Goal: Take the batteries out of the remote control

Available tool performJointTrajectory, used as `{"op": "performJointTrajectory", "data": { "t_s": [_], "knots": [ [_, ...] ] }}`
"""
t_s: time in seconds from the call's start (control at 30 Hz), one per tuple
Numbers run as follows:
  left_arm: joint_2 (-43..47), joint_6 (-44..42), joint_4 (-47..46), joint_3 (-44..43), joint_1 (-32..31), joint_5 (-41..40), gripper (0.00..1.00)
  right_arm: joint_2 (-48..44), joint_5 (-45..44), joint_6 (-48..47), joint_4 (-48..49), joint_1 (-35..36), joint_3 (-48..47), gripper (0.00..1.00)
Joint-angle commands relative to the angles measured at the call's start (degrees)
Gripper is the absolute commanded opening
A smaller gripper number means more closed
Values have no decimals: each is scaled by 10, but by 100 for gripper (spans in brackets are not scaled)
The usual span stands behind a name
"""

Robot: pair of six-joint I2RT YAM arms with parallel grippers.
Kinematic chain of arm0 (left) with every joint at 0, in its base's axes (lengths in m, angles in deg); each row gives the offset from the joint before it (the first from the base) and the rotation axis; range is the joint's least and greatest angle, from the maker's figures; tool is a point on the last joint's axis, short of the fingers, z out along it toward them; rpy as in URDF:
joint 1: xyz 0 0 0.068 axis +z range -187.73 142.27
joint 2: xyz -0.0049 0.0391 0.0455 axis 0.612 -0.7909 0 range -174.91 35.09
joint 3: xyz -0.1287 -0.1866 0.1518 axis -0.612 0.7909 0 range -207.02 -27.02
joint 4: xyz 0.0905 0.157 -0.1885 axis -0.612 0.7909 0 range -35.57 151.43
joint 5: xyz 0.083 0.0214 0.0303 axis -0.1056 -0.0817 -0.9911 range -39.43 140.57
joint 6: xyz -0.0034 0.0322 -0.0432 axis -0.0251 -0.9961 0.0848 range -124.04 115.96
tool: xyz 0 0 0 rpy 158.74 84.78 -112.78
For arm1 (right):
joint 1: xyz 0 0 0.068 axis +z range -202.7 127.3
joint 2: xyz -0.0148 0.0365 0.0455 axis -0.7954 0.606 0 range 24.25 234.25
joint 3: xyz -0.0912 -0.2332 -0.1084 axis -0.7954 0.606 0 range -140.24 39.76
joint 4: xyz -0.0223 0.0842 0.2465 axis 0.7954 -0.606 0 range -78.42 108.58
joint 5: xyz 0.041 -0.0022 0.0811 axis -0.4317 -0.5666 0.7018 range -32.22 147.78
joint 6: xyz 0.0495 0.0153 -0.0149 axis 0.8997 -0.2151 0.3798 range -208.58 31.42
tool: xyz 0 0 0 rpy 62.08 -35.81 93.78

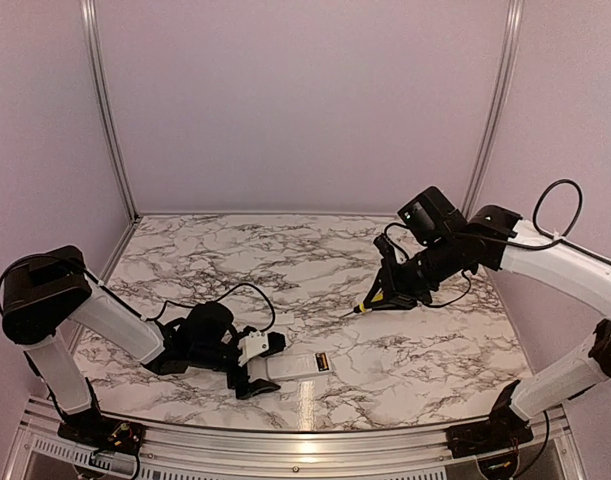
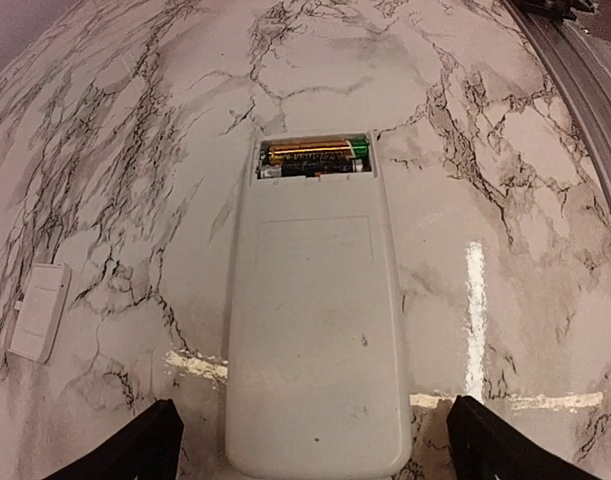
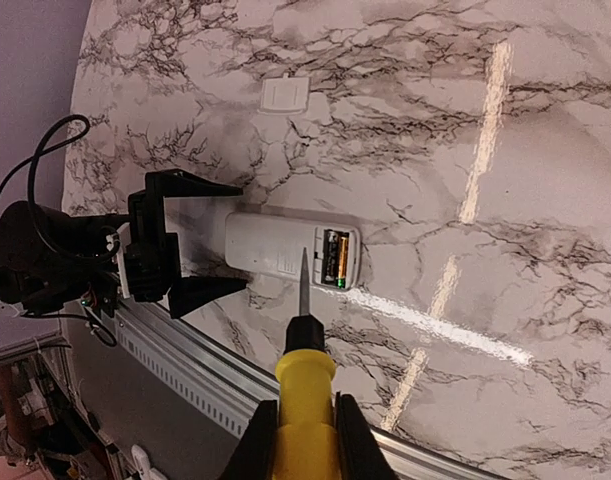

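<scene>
Remote (image 2: 315, 330) lies back-up on the marble table (image 1: 285, 250), near the front rail on the left arm's side. Its recess is open at the end pointing away from the left gripper (image 2: 315, 440).

Batteries (image 2: 315, 155) are in the recess. A gold casing with a green end shows, and a black one sits beside it. There's print on the gold one, too small to read. The remote's back has only a plain blank panel, no brand or label visible.

Left fingers (image 2: 135, 450) are spread wide either side of the remote's near end, with a gap on both sides and no contact.

Right gripper (image 3: 305, 450) is clamped on the yellow handle of the tool (image 3: 305, 385), thin dark tip forward. In the right wrist view the tip shows just left of the recess. The top view shows it raised and well apart from the remote.

A small white cover (image 3: 285, 95) lies flat on the table beyond the remote, apart from it.
</scene>
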Motion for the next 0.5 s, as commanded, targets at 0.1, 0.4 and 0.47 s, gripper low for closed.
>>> {"op": "performJointTrajectory", "data": {
  "t_s": [0.1, 0.4, 0.47],
  "knots": [
    [-39, 1, -6, -26, -2, 11, 94, -25, -18, 21, -6, 7, 8, 0],
    [-64, -10, 32, -59, -2, 47, 80, -30, -16, 26, -3, 9, 15, 0],
    [-71, -13, 46, -66, -2, 57, 77, -29, -16, 26, -1, 10, 17, 0]
  ]
}}
